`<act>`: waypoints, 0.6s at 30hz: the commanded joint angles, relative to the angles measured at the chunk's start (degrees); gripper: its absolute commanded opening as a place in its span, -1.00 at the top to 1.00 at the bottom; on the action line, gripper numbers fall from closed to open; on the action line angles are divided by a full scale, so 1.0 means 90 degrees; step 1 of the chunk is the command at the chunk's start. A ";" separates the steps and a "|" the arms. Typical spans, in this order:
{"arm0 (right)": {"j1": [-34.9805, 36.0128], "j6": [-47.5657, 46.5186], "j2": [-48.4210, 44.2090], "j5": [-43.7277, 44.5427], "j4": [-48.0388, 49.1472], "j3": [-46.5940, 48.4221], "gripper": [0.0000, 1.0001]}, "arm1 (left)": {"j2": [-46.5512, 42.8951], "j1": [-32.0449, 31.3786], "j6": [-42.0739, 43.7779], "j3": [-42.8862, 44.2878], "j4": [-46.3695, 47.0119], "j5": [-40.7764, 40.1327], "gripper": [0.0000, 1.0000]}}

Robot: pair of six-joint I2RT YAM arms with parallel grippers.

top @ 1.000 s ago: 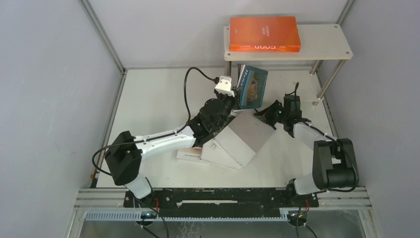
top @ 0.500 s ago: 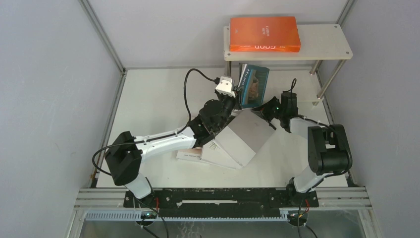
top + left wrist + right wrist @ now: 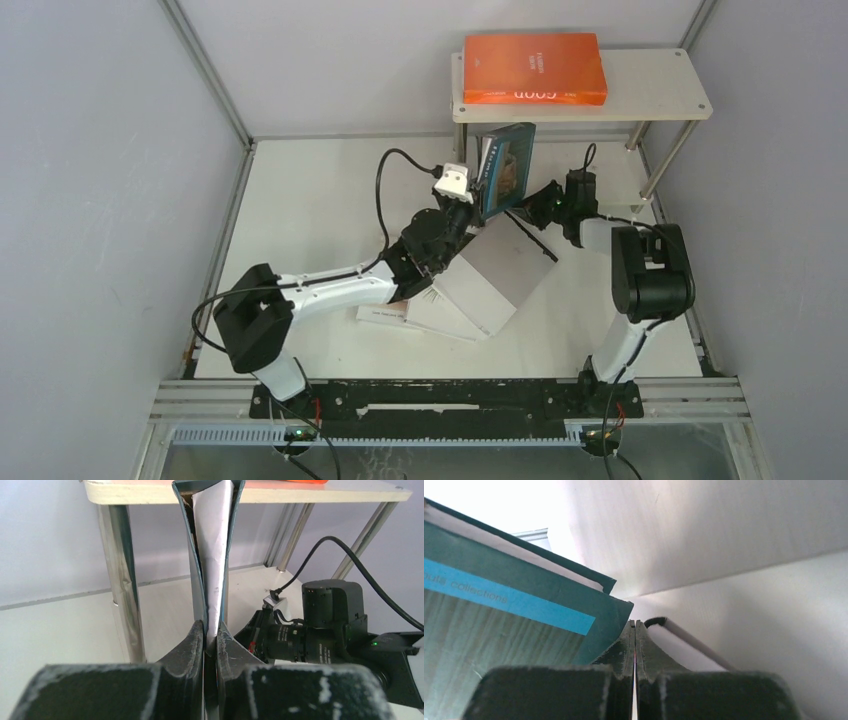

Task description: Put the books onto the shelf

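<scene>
The 2 arms had white link shells between blocky black joint housings, bolted to a black base rail (image 3: 440, 398). The left arm (image 3: 330, 288) carried a white camera block (image 3: 455, 181) farthest from that rail, fed by a looping black cable (image 3: 379, 200). The left gripper (image 3: 210, 635) had dark fingers (image 3: 192, 645) scuffed whitish. The right arm (image 3: 650, 270) showed 1 green light (image 3: 373, 643).

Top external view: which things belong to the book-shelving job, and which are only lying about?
Job: shelf; orange book on its top board; teal book, clamped by left pincer; grey-white book; white book under it; right pincer, shut.
Only there: black cable; metal rail at near edge.
</scene>
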 commanded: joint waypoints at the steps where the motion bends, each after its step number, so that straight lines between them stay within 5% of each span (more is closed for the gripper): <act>1: -0.0082 -0.0038 0.0312 -0.0100 0.0417 0.0514 1.00 | 0.0158 -0.0071 0.0090 -0.0179 0.0564 0.0139 1.00; 18: -0.0194 -0.0238 0.1564 -0.0415 0.0048 0.1986 1.00 | 0.1216 -0.0073 0.0027 -0.0225 0.0705 -0.0204 0.89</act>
